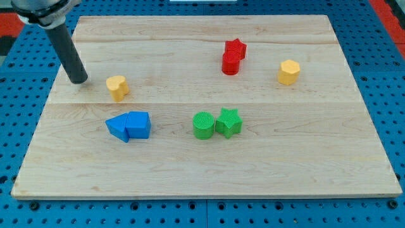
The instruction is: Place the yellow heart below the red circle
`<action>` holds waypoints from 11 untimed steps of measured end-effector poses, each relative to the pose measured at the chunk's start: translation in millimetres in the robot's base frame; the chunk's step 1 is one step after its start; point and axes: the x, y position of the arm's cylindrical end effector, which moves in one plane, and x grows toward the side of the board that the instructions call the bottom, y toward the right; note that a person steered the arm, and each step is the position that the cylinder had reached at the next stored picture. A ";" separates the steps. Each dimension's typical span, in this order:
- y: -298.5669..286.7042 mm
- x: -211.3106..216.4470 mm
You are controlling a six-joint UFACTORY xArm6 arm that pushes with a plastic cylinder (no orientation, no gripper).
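The yellow heart (117, 87) lies on the wooden board at the view's left. The red circle (231, 63) stands at the view's upper middle, touching a red star (236, 48) just above it. My tip (78, 80) rests on the board to the left of the yellow heart, a short gap away, not touching it. The red circle is far to the right of both.
A yellow hexagon (288, 72) sits at the view's right. A green circle (203, 125) and green star (228, 123) touch at the middle. Two blue blocks (130, 126) touch below the yellow heart. The board's edge (202, 197) runs along the bottom.
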 end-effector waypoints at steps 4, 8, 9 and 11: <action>122.8 9.4; 119.9 3.9; 138.5 31.2; 147.9 15.1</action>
